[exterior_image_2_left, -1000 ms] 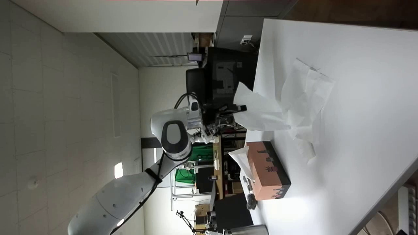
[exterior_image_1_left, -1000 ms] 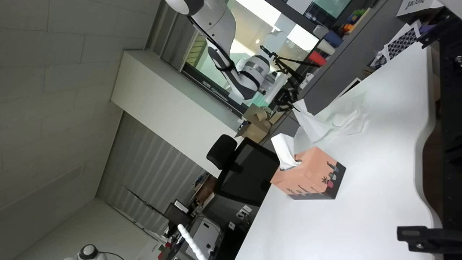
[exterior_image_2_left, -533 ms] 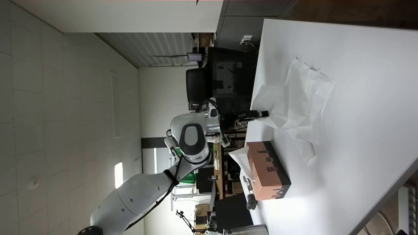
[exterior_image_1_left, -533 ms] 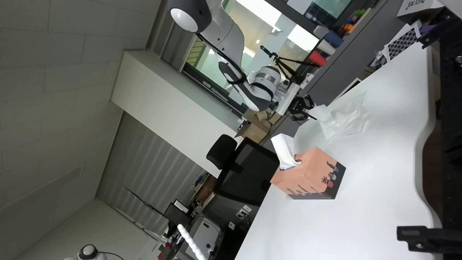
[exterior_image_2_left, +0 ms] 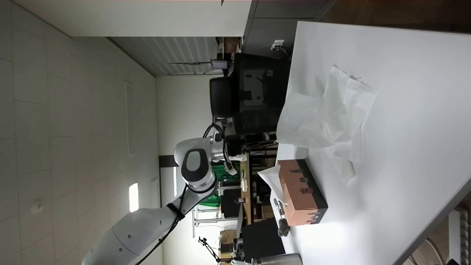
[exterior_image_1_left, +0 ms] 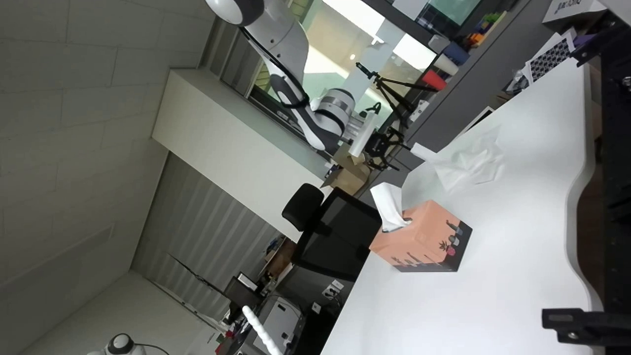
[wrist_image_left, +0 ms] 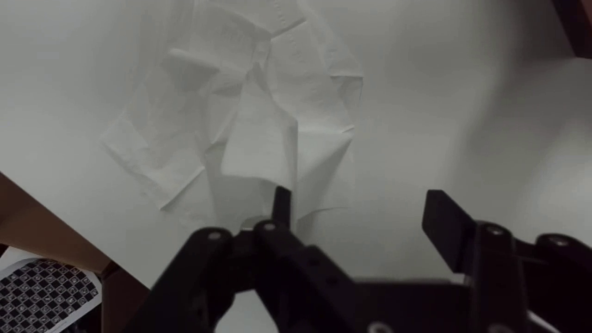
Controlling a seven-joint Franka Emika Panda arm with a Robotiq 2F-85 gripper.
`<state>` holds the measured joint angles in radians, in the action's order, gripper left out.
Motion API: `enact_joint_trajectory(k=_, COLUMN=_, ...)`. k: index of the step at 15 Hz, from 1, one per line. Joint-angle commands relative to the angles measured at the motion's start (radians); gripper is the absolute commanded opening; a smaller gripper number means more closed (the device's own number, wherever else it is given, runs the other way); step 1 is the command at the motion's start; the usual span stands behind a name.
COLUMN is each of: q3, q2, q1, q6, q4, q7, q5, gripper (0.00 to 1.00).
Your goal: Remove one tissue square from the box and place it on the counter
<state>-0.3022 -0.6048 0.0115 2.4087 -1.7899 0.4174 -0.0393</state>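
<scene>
Crumpled white tissue (exterior_image_1_left: 466,165) lies on the white counter (exterior_image_2_left: 397,121), one corner standing up; whether it is a single square or more I cannot tell. In the wrist view the tissue (wrist_image_left: 259,125) spreads ahead of and partly below the left finger (wrist_image_left: 281,206). My gripper (exterior_image_1_left: 402,159) hangs just above the tissue, jaws wide apart with nothing held; in the wrist view the gripper (wrist_image_left: 359,196) shows the same gap. The orange box (exterior_image_1_left: 429,236) with a dark base sits beside it, another tissue (exterior_image_1_left: 389,204) poking from its slot. In an exterior view the tissue (exterior_image_2_left: 303,121) partly hides the gripper.
Both exterior views are turned sideways. A black office chair (exterior_image_1_left: 335,236) stands beyond the counter's edge. A black clamp (exterior_image_1_left: 572,325) sits at the counter's border. The wrist view shows a checkered sheet (wrist_image_left: 41,296) past the brown edge (wrist_image_left: 55,231).
The gripper came down towards the counter holding the tissue, then opened and drew back up. The tissue has been let go and stays on the counter. The box has not moved.
</scene>
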Motion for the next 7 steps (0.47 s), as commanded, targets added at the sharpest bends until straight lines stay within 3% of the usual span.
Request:
enact_joint_trajectory(k=1, q3=-0.029, q2=0.113, q1=-0.043, q6=-0.064, q4=-0.066, q7=0.085, q5=0.106, gripper=1.00)
enact_joint_trajectory(k=2, q3=-0.021, q2=0.133, q1=-0.042, q6=-0.087, q4=-0.071, q7=0.087, q5=0.119, gripper=1.00)
enact_joint_trajectory(k=3, q3=0.013, q2=0.072, q1=-0.003, q6=-0.059, q4=-0.020, q7=0.048, q5=0.093, gripper=1.00)
enact_joint_trajectory(k=7, q3=0.024, q2=0.078, q1=0.004, q6=-0.064, q4=-0.024, q7=0.045, q5=0.096, gripper=1.00)
